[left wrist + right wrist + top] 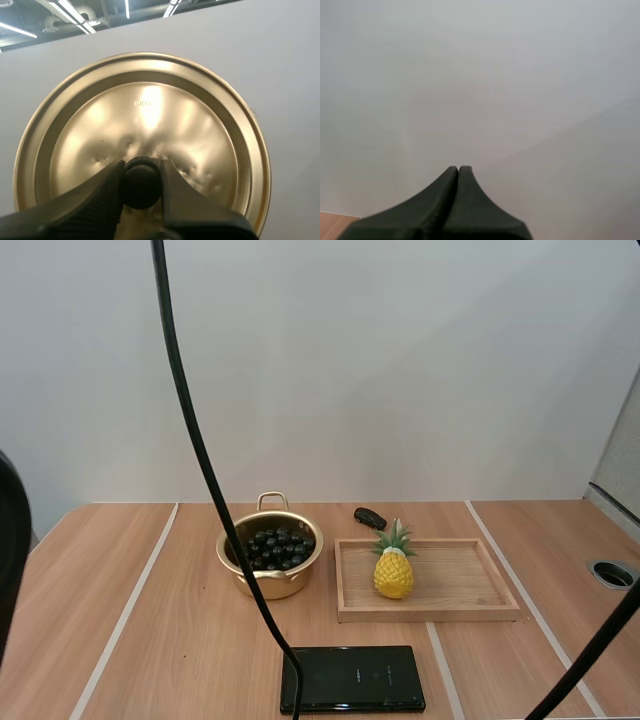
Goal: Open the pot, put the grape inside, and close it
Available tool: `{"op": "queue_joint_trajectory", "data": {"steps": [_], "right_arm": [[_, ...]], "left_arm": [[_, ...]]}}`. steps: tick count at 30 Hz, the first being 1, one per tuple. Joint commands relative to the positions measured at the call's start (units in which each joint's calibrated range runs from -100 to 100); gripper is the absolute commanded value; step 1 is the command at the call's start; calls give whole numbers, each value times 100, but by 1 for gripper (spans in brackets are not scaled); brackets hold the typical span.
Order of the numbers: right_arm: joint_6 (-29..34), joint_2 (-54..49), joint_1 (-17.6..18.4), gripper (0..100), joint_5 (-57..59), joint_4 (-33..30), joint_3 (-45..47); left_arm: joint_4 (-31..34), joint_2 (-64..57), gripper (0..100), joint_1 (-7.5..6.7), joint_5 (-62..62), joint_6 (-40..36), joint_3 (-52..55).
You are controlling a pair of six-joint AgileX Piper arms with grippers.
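Observation:
A gold pot (270, 556) stands open on the table left of centre, with a dark bunch of grapes (277, 546) lying inside it. In the left wrist view my left gripper (141, 186) is shut on the black knob (141, 183) of the gold lid (145, 125), which is held up in the air and tilted toward the camera. My right gripper (458, 171) is shut on nothing, its fingers lying together as one dark wedge, raised in front of the plain wall.
A wooden tray (455, 585) right of the pot holds a yellow toy pineapple (394, 565). A small dark object (370, 517) lies behind the tray. A black pack (352, 678) lies near the front edge. A round hole (612, 573) sits at the far right.

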Motion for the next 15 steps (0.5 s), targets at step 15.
{"op": "queue_joint_trajectory", "data": {"steps": [15], "right_arm": [[14,-225,-22,0,322,-44,-18]], "left_arm": [[-469,-1486,0,3,-1402,98,5234]]}}
